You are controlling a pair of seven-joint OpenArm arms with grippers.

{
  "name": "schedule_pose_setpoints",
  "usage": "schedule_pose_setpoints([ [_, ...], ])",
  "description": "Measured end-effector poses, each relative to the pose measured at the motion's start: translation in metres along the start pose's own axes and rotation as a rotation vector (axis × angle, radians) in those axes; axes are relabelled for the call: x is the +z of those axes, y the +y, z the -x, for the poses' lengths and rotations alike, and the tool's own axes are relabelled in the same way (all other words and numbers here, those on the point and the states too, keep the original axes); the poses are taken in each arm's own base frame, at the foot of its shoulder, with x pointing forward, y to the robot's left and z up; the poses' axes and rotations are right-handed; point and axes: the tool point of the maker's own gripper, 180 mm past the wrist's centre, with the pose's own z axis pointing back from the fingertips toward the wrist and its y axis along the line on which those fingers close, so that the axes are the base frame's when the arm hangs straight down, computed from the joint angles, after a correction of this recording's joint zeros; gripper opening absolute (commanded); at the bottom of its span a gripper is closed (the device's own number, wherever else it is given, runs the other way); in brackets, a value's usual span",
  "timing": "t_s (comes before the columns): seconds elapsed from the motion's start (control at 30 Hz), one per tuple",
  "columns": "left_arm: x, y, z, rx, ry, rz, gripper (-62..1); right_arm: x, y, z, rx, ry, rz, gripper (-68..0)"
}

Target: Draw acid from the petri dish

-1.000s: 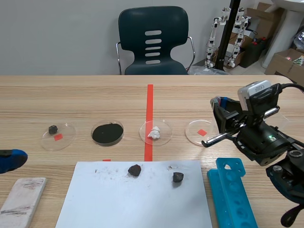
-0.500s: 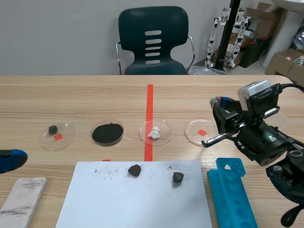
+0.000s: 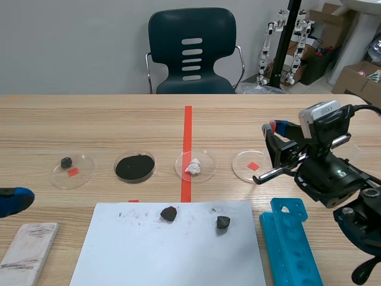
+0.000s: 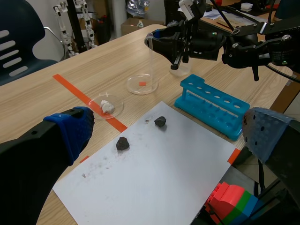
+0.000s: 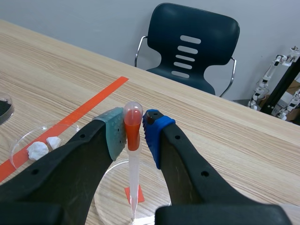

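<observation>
The left claw (image 4: 168,129) is spread wide near the worktop's (image 5: 225,140) edge. The right claw (image 5: 135,129) pinches the soft orange-red bulb of a clear plastic dropper (image 5: 133,180), its slender stem upright, tip down in a shallow, round, transparent petri dish (image 5: 115,187) on the wood-grain surface.

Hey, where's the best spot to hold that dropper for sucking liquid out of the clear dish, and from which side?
Take the dropper by the soft red bulb at its top, fingers coming in sideways across it rather than from on top. It stands upright, thin tip down over the dish, and probably only the bulb will squeeze. The right gripper holds it that way.
</observation>
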Motion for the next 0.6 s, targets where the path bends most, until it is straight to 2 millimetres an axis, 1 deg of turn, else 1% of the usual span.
schedule_pose_setpoints([
  [0.1, 0.0000, 0.0000, 0.0000, 0.000, 0.000, 0.000, 1.4, 0.0000, 0.0000, 0.0000, 0.000, 0.000, 0.000, -58.8],
  [0.53, 0.0000, 0.0000, 0.0000, 0.000, 0.000, 0.000, 1.4, 0.0000, 0.0000, 0.0000, 0.000, 0.000, 0.000, -58.8],
  [0.6, 0.0000, 0.0000, 0.0000, 0.000, 0.000, 0.000, 1.4, 0.0000, 0.0000, 0.0000, 0.000, 0.000, 0.000, -59.9],
])
